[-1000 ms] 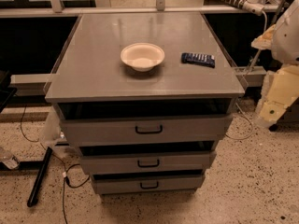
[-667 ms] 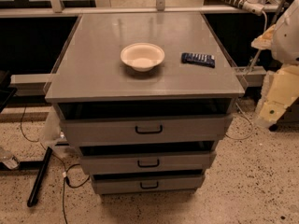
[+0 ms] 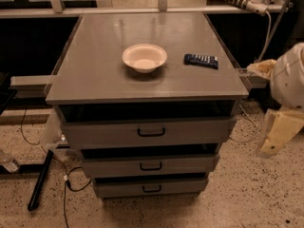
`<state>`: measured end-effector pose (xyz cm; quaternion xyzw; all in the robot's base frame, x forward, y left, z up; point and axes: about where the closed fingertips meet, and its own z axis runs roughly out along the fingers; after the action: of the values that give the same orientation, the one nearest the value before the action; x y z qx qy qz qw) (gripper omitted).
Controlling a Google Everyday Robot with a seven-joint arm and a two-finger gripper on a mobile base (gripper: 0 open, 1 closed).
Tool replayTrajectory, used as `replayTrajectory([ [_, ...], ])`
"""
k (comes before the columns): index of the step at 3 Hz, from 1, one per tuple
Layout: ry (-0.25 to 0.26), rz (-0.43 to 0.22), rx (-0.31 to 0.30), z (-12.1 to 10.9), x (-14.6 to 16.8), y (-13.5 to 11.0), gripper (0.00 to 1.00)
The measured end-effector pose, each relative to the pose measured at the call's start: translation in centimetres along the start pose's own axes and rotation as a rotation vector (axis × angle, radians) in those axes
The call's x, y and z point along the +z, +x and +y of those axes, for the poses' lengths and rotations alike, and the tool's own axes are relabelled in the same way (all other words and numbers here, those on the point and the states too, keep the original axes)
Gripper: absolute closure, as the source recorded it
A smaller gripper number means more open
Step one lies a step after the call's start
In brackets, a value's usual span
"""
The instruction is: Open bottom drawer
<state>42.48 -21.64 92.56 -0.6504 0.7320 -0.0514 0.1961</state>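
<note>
The bottom drawer is the lowest and narrowest of three grey drawer fronts under a grey cabinet top. It has a small black loop handle at its centre. The mid-sized drawer and the widest top drawer sit above it, each stepped slightly forward of the one below. My gripper hangs at the right edge of the view, beside the cabinet above the height of its top, well apart from the bottom drawer's handle.
A white bowl and a dark remote-like object lie on the cabinet top. Cables and a black bar lie on the speckled floor at the left. A counter with a power strip runs behind.
</note>
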Motion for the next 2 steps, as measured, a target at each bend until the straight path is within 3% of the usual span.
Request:
replayTrajectory([
  [1,0.023,-0.068,-0.070,1.0,3.9,1.4,0.00],
  [2,0.068,-0.155,-0.101,1.6,7.8,3.0,0.00],
])
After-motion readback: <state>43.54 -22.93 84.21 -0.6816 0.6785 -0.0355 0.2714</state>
